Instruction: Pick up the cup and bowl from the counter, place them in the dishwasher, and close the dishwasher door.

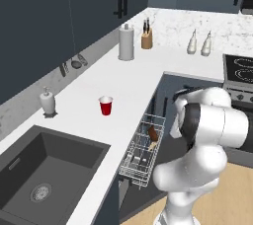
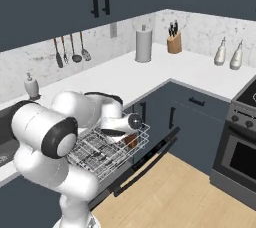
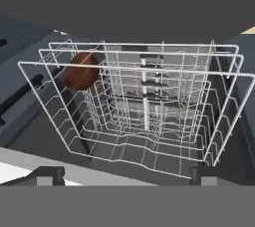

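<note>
The red cup point(image 1: 105, 105) stands upright on the white counter point(image 1: 94, 78), back from the edge above the dishwasher. The dishwasher door point(image 2: 150, 158) lies open and the silver wire rack point(image 1: 142, 151) is pulled out over it. The dark brown bowl point(image 3: 81, 70) rests tilted on its side against the rack's wall point(image 1: 153, 132). My gripper point(image 3: 127, 177) hovers over the rack's near side, open, its fingertips point(image 3: 50, 175) far apart with nothing between them. My white arm hides the hand in the left base view.
A dark sink point(image 1: 47, 169) and a soap dispenser point(image 1: 47, 101) lie left of the cup. A paper towel roll point(image 1: 126, 42), knife block point(image 1: 147, 39) and two bottles point(image 1: 192, 43) stand at the back. The stove point(image 1: 239, 68) and oven point(image 2: 240, 158) are to the right.
</note>
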Tool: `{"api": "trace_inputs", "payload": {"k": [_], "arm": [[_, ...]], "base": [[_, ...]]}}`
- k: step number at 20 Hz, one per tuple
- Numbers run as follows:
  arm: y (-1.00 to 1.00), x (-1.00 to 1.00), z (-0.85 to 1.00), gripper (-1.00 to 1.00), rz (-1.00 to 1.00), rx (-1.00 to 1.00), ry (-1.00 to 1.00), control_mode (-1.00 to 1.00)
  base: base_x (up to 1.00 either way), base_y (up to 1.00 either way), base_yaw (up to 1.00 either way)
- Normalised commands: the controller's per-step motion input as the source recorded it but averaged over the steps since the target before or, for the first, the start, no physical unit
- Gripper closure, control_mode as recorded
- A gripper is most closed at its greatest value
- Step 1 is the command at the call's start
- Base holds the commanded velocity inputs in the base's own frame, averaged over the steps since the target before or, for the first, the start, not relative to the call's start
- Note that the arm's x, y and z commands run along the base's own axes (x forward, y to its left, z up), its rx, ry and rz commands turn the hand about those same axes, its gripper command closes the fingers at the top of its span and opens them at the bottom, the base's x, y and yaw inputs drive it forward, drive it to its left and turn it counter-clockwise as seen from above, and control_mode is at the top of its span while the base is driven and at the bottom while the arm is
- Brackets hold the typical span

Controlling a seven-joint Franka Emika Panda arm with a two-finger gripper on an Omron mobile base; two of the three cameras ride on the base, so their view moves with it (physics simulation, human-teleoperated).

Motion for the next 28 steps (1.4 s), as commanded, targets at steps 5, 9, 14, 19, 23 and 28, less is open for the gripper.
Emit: {"api": "trace_inputs", "payload": {"k": [5, 9, 14, 19, 23, 28], "arm": [[0.29, -0.35, 1.00, -1.00, 0.38, -0.28, -0.14, -1.00], [0.14, -0.17, 1.00, -1.00, 0.45, -0.27, -0.07, -1.00], [0.17, -0.02, 1.00, -1.00, 0.41, -0.31, -0.01, -1.00], [0.55, 0.04, 0.90, -1.00, 0.30, -0.25, 0.00, -1.00], [0.87, 0.01, 0.21, -1.00, 0.24, -0.27, -0.07, -1.00], [0.61, 0.00, -0.07, -1.00, 0.18, -0.17, -0.19, -1.00]], "base": [[0.00, 0.00, 0.00], [0.00, 0.00, 0.00], [0.00, 0.00, 0.00], [0.00, 0.00, 0.00], [0.00, 0.00, 0.00], [0.00, 0.00, 0.00]]}}
